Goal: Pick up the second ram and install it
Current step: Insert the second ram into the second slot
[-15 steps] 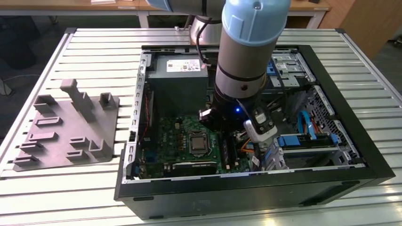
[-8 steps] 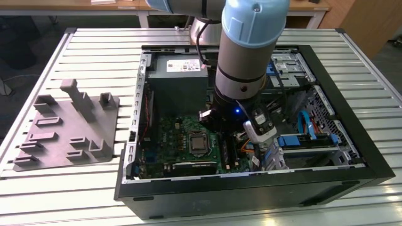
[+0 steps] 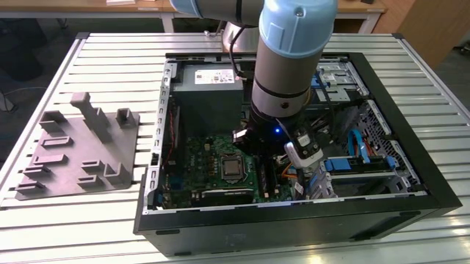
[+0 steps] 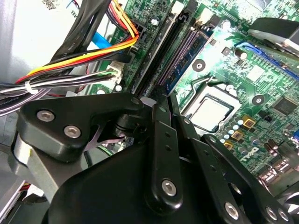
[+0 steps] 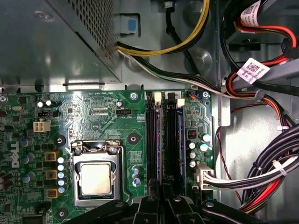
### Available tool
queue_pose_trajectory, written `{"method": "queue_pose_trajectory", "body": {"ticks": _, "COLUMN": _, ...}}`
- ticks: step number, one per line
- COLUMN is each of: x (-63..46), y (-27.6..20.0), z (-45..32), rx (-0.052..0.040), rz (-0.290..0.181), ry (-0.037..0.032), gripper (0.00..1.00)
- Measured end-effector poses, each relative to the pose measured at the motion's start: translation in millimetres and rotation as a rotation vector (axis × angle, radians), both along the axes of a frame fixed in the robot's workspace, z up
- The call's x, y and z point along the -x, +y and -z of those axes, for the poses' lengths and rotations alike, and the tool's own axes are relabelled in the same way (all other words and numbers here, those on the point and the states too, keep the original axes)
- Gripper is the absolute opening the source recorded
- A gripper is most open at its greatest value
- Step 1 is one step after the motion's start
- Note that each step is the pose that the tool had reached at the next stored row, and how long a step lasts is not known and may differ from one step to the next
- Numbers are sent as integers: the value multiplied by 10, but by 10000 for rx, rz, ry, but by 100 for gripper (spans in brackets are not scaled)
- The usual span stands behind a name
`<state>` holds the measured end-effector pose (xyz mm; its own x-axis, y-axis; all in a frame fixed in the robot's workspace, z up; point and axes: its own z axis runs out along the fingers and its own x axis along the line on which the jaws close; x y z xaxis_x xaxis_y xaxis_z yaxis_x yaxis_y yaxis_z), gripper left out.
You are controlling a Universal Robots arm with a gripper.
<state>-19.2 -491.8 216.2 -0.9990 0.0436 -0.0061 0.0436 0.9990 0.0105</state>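
Nearest the wrist cameras, the black gripper [image 4: 161,109] reaches down into the open computer case [image 3: 411,159], its linkages drawn together so the fingers [image 4: 159,140] meet on a thin edge. From the second wrist view it seems clenched on the second ram [image 4: 187,53], a narrow dark board with a purplish face standing edge-on in one of the slots, though the fingertips themselves are hidden behind the linkage. In the first wrist view the same stick [image 5: 179,140] stands upright in the slot nearer the processor, beside an empty black slot [image 5: 152,140].

The stick looks light, stiff and brittle, with bare chips on its faces; it is best taken by its long top edge, with any push straight down.

Beyond lie the processor socket [image 5: 96,177] on the green motherboard [image 5: 79,116], then the bundled power cables [image 5: 261,172] and the grey power supply [image 3: 209,96]. Outside the case, a grey parts tray [image 3: 74,154] sits on the slatted table [image 3: 59,220].
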Motion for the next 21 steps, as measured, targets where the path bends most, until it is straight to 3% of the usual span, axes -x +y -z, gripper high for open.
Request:
{"method": "queue_pose_trajectory", "body": {"ticks": 8, "x": 0, "y": 35, "z": 2, "rx": -2, "rz": -183, "ry": -1, "gripper": 14}}
{"method": "queue_pose_trajectory", "body": {"ticks": 21, "x": -6, "y": 36, "z": 2, "rx": -3, "rz": -240, "ry": -1, "gripper": 14}}
